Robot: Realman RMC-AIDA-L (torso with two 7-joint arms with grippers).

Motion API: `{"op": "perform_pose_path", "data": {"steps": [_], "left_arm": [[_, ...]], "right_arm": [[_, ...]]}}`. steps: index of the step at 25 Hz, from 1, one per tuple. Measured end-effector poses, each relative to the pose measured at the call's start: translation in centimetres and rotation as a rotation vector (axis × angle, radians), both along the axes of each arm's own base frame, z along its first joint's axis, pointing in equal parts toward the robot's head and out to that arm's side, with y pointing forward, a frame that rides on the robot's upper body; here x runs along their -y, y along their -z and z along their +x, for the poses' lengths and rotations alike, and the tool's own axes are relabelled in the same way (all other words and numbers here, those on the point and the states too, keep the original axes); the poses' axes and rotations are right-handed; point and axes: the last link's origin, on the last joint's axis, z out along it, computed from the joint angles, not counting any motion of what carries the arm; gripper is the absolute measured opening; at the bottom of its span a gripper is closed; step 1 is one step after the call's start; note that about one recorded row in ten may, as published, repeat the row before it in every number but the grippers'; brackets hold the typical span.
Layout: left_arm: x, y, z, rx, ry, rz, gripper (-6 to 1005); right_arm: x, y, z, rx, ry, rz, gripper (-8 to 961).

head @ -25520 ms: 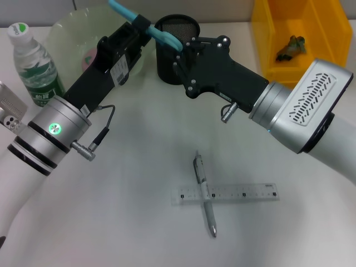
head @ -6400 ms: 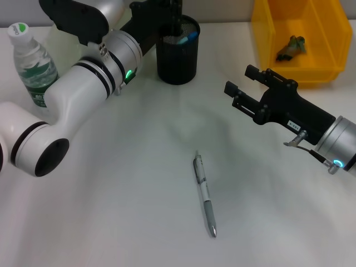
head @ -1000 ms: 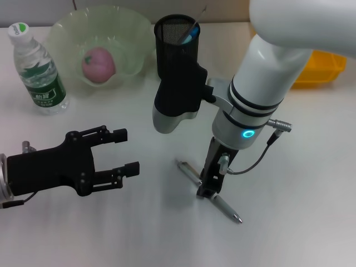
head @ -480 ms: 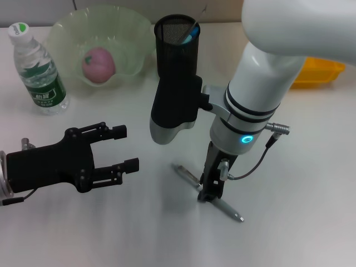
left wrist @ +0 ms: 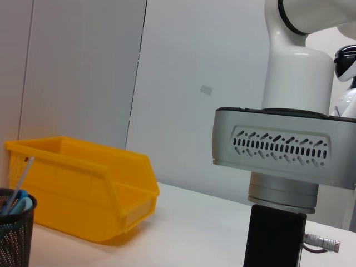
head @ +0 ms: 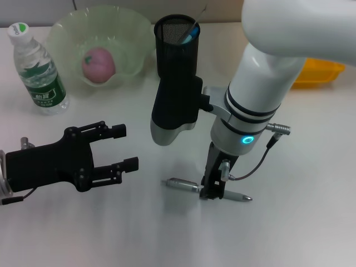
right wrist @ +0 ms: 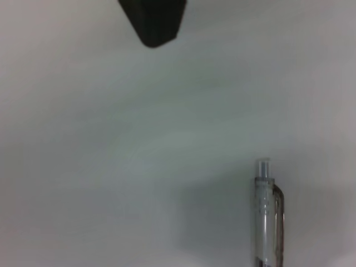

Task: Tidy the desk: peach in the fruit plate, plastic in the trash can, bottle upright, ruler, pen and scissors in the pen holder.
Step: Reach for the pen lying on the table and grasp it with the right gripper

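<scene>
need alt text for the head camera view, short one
The right hand points straight down on a pen lying flat on the white desk, while the left hand hovers open to the side. Behind stand a black mesh pen holder, a green plate holding a peach, an upright bottle and a yellow bin.

Silver-grey pen [head: 183,183], black mesh pen holder [head: 177,47], yellow bin [left wrist: 83,186], pale green plate [head: 100,47], seemingly pink peach [head: 98,64].
</scene>
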Motion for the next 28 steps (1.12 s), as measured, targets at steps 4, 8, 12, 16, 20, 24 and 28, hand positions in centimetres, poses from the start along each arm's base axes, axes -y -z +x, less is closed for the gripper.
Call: {"op": "perform_pose_path", "data": {"steps": [4, 8, 12, 16, 20, 24, 28], "left_arm": [[-0.02, -0.07, -0.03, -0.001, 0.0, 0.001, 761], [-0.02, -0.08, -0.03, 0.0, -0.001, 0.001, 761], [-0.01, -0.08, -0.04, 0.0, -0.002, 0.001, 761], [-0.03, -0.07, -0.06, -0.001, -0.004, 0.002, 760], [-0.06, -0.07, -0.08, -0.002, -0.006, 0.003, 760], [-0.06, -0.07, -0.07, -0.001, -0.005, 0.003, 760], [-0.06, -0.07, -0.08, -0.001, -0.006, 0.003, 760]], "right_arm": [[-0.01, -0.01, 0.07, 0.002, -0.004, -0.005, 197], [0.09, 0.05, 0.1, 0.007, -0.012, -0.011, 197], [0.24, 0.19, 0.28, 0.02, -0.023, -0.018, 198], [0.28, 0.31, 0.29, 0.021, -0.033, -0.018, 189], [0.26, 0.33, 0.29, 0.019, -0.037, -0.016, 177], [0.25, 0.32, 0.28, 0.017, -0.04, -0.016, 161], [0.22, 0.22, 0.36, 0.001, -0.034, -0.013, 131]]}}
